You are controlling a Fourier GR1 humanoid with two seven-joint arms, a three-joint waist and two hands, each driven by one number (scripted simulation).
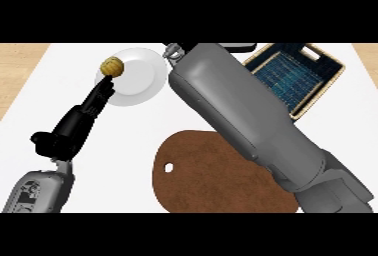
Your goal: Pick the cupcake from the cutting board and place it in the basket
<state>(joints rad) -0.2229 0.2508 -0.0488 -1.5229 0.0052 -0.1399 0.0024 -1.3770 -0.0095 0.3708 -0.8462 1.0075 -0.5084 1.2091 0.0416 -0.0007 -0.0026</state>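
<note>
Nearest, the brown cutting board [214, 175] lies on the white counter [118, 165] with nothing on it, its small hole toward the left. The right forearm [244, 120] crosses over the board's right part and runs diagonally up to the far edge. The left forearm [37, 192] enters at the lower left. The left hand [77, 120] reaches away from it, its fingers [103, 90] straight and pressed together, their tips touching the cupcake's near side.

The cupcake [112, 65] sits over the left rim of the white plate [144, 82], well apart from the board and the basket. It looks round and ribbed, with no clear long axis, and I cannot tell which way its top faces.

Farther right, the woven basket [321, 92] stands tilted to the counter's edges, its blue lining showing. The right hand [173, 50] is mostly hidden at the far edge, so I cannot tell its state.
</note>
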